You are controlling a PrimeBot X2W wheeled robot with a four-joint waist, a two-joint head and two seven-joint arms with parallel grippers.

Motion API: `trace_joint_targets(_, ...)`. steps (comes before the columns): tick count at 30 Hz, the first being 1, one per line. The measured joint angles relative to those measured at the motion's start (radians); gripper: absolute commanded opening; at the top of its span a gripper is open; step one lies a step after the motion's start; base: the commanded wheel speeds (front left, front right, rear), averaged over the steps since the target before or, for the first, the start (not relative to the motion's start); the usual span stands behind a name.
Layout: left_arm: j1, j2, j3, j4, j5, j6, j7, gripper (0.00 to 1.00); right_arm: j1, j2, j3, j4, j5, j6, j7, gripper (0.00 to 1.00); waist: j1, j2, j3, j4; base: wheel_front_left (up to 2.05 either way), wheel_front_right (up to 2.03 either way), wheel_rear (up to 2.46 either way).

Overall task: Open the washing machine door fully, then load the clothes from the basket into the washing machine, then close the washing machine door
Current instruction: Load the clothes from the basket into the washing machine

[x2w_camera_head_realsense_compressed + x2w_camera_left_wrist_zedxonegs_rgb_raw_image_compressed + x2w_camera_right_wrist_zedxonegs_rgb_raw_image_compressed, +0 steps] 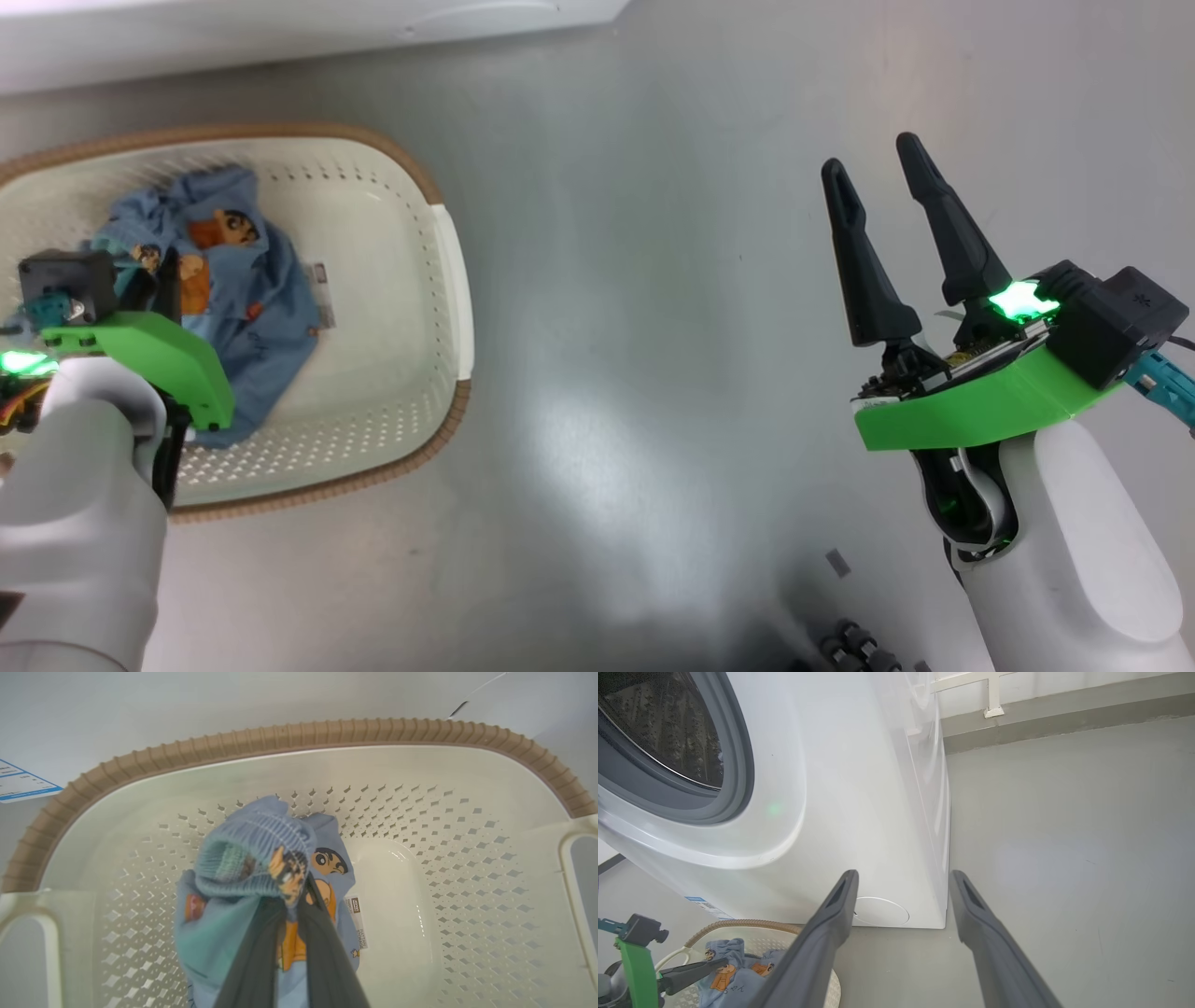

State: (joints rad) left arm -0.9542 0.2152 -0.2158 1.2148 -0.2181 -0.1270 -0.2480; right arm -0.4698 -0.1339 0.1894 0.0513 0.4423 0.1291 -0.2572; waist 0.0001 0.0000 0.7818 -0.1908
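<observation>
Bright, soft, even indoor light. A pale glare patch lies on the glossy grey floor (597, 439) beside the basket (448, 280), with a dark shadow farther out. Inside the basket, the bunched clothes (252, 858) are blurred, and the basket rim bows with wide-angle distortion. A faint green glow spots the washing machine (840, 788) above the basket.

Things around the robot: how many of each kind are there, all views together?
Washing machine: 1
Basket: 1
Bundle of blue clothes: 1
Grippers: 2, left gripper and right gripper
Total: 5
</observation>
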Motion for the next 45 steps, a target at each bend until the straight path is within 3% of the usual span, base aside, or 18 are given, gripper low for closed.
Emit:
trace_joint_targets(20, 0.333, -0.025, 0.092, -0.551, -0.059, 0.018, -0.005, 0.00, 0.060, -0.032, -0.005, 0.026, 0.006, 0.000, 0.000, 1.00, 0.0000, 0.0000, -0.155, 0.050, 0.00, 0.00, 0.00)
trace_joint_targets(45, 0.681, -0.067, 0.131, -0.922, -0.096, 0.054, -0.006, 0.00, 0.189, -0.082, -0.008, 0.068, 0.029, 0.000, 0.000, 1.00, 0.0000, 0.0000, -0.424, 0.063, 0.00, 0.00, 0.00)
